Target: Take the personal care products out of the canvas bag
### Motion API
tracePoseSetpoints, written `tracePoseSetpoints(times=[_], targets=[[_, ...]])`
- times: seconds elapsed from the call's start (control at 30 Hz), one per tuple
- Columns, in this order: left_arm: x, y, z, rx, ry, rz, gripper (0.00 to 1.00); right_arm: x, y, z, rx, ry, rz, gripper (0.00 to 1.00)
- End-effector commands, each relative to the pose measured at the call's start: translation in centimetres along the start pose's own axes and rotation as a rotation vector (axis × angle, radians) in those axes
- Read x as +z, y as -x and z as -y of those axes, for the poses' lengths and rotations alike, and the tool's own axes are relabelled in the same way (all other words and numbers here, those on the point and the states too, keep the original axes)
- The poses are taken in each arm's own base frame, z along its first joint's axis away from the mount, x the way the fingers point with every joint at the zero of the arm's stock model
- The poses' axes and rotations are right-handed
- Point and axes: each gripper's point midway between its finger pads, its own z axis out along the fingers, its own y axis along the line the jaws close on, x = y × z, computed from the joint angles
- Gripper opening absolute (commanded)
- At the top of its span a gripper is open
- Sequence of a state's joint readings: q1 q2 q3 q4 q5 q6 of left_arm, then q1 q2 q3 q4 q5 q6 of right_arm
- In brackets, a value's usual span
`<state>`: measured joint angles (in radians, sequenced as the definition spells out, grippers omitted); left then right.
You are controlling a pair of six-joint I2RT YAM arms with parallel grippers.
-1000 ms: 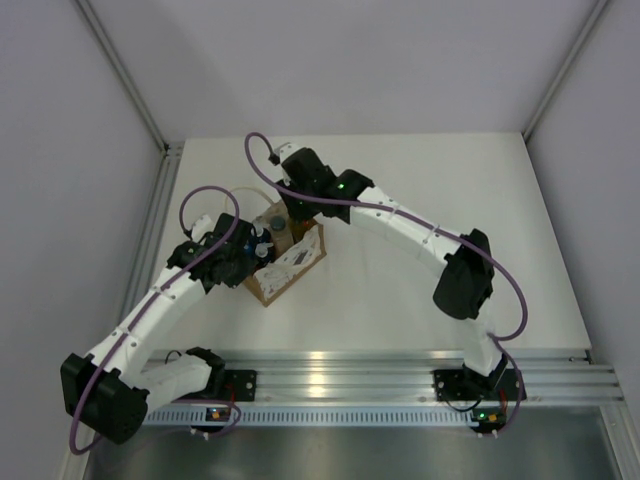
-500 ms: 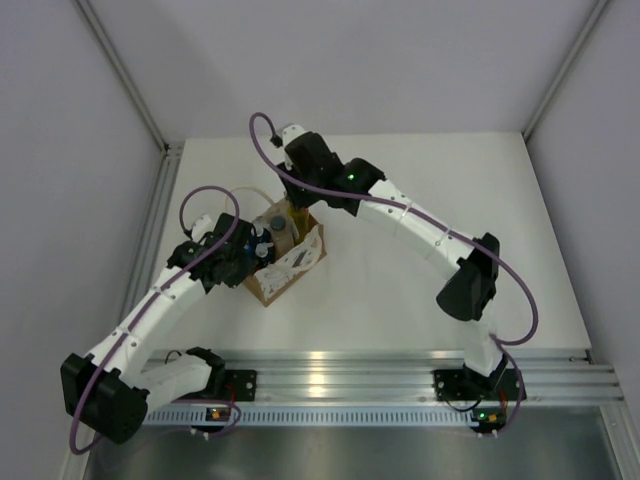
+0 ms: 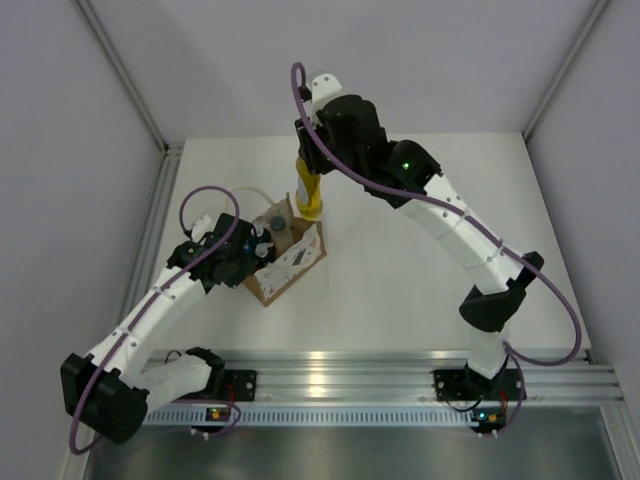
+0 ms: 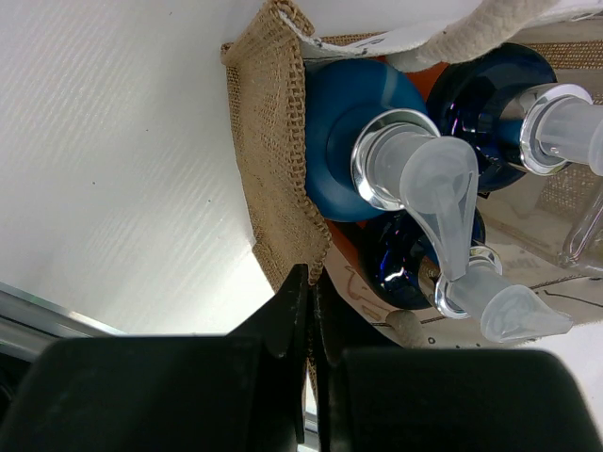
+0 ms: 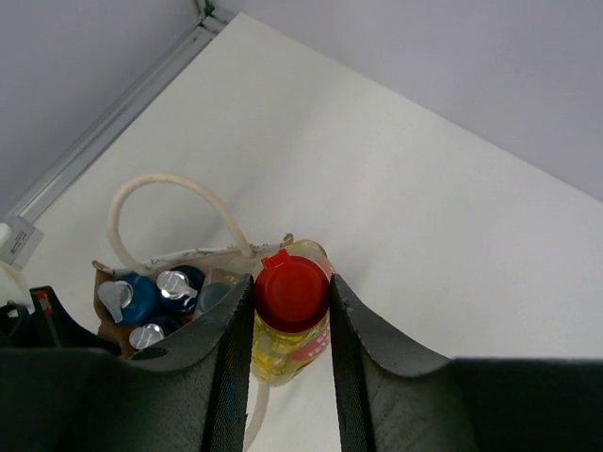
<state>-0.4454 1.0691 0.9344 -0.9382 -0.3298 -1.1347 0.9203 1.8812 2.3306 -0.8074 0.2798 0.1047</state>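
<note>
The canvas bag (image 3: 283, 263) stands left of the table's middle. Several blue bottles with clear tops (image 3: 263, 243) stand inside it; they also show in the left wrist view (image 4: 363, 132) and the right wrist view (image 5: 141, 299). My left gripper (image 4: 312, 282) is shut on the bag's woven rim (image 4: 275, 160). My right gripper (image 5: 290, 320) is shut on the yellow bottle with red cap (image 5: 291, 290) and holds it in the air by the bag's far right corner, as the top view shows (image 3: 309, 192). The pale bottle's dark cap (image 5: 213, 296) shows in the bag.
The bag's white loop handle (image 5: 179, 202) arches over the table behind the bag. A metal rail (image 3: 152, 230) runs along the table's left edge, with walls close on the left and back. The aluminium base rail (image 3: 400, 375) lies at the near edge.
My right gripper has risen out of the bag with the yellow bottle and moved up and slightly right. The left arm and the bag have not moved.
</note>
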Motion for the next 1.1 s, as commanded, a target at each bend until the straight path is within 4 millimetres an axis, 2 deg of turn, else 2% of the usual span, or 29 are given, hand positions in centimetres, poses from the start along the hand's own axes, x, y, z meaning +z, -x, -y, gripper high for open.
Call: tracePoseSetpoints(times=[0.0, 0.2, 0.37, 0.43, 0.47, 0.5, 0.57, 0.63, 0.67, 0.7, 0.73, 0.77, 0.83, 0.87, 1.03, 1.07], targets=[[0.7, -1.7, -1.5, 0.016, 0.05, -0.063, 0.0, -6.8, 9.2, 2.4, 0.049, -0.061, 0.292, 0.0], [0.6, -1.7, -1.5, 0.014, 0.047, -0.065, 0.0, -6.9, 8.4, 4.8, 0.044, -0.139, 0.27, 0.0], [0.5, -1.7, -1.5, 0.014, 0.043, -0.065, 0.0, -4.8, 5.9, 6.5, 0.033, -0.176, 0.209, 0.0], [0.5, -1.8, -1.5, 0.013, 0.04, -0.066, 0.0, -4.6, 5.5, 6.8, 0.041, -0.166, 0.214, 0.0], [0.4, -1.7, -1.5, 0.015, 0.04, -0.063, 0.0, -3.7, 4.6, 7.5, 0.048, -0.18, 0.207, 0.0], [0.4, -1.7, -1.5, 0.015, 0.037, -0.062, 0.0, -3.9, 4.6, 8.0, 0.056, -0.185, 0.214, 0.0], [0.4, -1.7, -1.6, 0.015, 0.038, -0.061, 0.0, -2.8, 3.3, 9.1, 0.071, -0.192, 0.195, 0.0], [0.3, -1.7, -1.6, 0.014, 0.033, -0.06, 0.0, -2.6, 3.0, 9.6, 0.084, -0.181, 0.208, 0.0], [0.3, -1.7, -1.6, 0.016, 0.035, -0.061, 0.0, -2.0, 1.7, 10.6, 0.085, -0.19, 0.189, 0.0], [0.3, -1.7, -1.6, 0.016, 0.032, -0.059, 0.0, -1.7, 2.1, 10.9, 0.095, -0.186, 0.219, 0.0], [0.3, -1.6, -1.6, 0.017, 0.034, -0.059, 0.0, -1.3, 1.7, 11.0, 0.095, -0.171, 0.219, 0.0], [0.2, -1.6, -1.5, 0.018, 0.029, -0.057, 0.0, -0.2, 0.2, 12.0, 0.097, -0.181, 0.19, 0.0], [0.1, -1.6, -1.5, 0.018, 0.026, -0.058, 0.0, 1.0, -0.8, 12.8, 0.101, -0.181, 0.168, 0.0], [0.1, -1.5, -1.3, 0.018, 0.023, -0.059, 0.0, 1.8, -1.7, 13.9, 0.104, -0.198, 0.146, 0.0], [-0.1, -1.3, -1.1, 0.021, 0.013, -0.053, 0.0, 3.7, -3.8, 15.9, 0.113, -0.22, 0.11, 0.0], [-0.1, -1.4, -1.2, 0.018, 0.014, -0.055, 0.0, 4.3, -4.6, 16.8, 0.122, -0.232, 0.094, 0.0]])
